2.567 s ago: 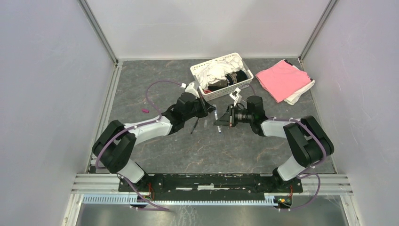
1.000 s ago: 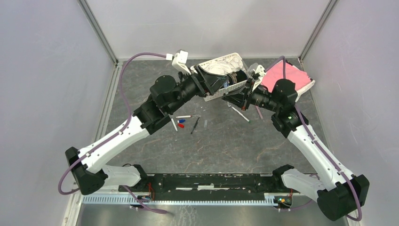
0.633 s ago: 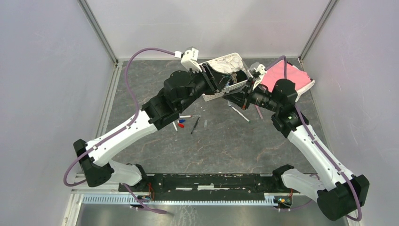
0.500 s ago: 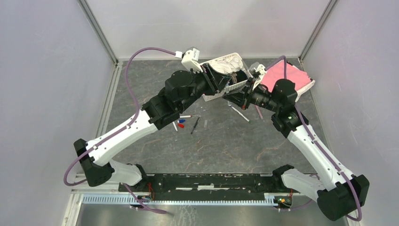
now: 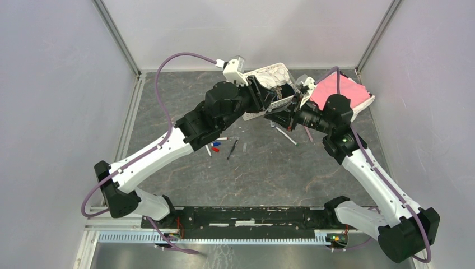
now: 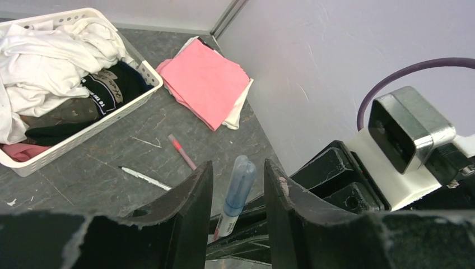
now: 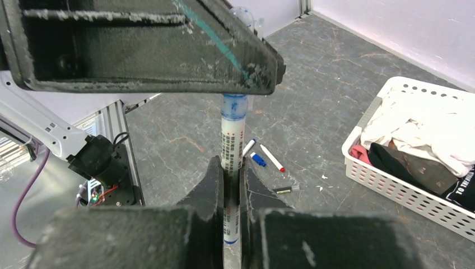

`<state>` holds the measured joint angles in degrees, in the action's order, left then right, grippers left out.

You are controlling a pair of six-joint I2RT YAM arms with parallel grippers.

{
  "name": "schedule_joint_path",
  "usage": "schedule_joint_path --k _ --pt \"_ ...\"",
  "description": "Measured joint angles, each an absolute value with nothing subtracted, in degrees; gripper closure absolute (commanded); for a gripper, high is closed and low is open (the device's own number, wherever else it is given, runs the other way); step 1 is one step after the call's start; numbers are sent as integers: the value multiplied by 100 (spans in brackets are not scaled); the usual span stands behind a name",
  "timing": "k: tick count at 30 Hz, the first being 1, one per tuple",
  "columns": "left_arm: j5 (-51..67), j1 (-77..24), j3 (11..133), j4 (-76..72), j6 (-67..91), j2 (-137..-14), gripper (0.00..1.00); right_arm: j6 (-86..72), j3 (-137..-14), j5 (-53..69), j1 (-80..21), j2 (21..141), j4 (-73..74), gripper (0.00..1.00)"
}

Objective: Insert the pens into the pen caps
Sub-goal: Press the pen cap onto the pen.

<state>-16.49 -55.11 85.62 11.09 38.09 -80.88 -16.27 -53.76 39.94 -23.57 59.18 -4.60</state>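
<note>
Bearing tiny unreadable print, the pen (image 7: 232, 140) sits in the right gripper (image 7: 231, 169).

Basket (image 6: 84, 134) rear centre; cloth stack (image 5: 350, 89) right; pens (image 5: 232, 149) before it.

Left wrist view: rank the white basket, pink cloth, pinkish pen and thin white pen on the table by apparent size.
1. white basket, though cropped by the frame
2. pink cloth
3. pinkish pen and thin white pen: alike in length, not ranked
</note>
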Motion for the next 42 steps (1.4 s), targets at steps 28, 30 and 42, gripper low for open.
schedule_joint_path --k 28,30,42 --pt "-1599 -5502 8737 1236 3518 -8193 98 -1693 -5332 4007 -2364 5918 -449 100" --pt "-1570 -5505 8737 1236 3444 -8193 98 -1686 -5332 4023 -2364 5918 -416 100" --pt "-51 -5354 7839 202 2727 -7625 98 -1852 -5280 4713 -2298 5752 -528 100"
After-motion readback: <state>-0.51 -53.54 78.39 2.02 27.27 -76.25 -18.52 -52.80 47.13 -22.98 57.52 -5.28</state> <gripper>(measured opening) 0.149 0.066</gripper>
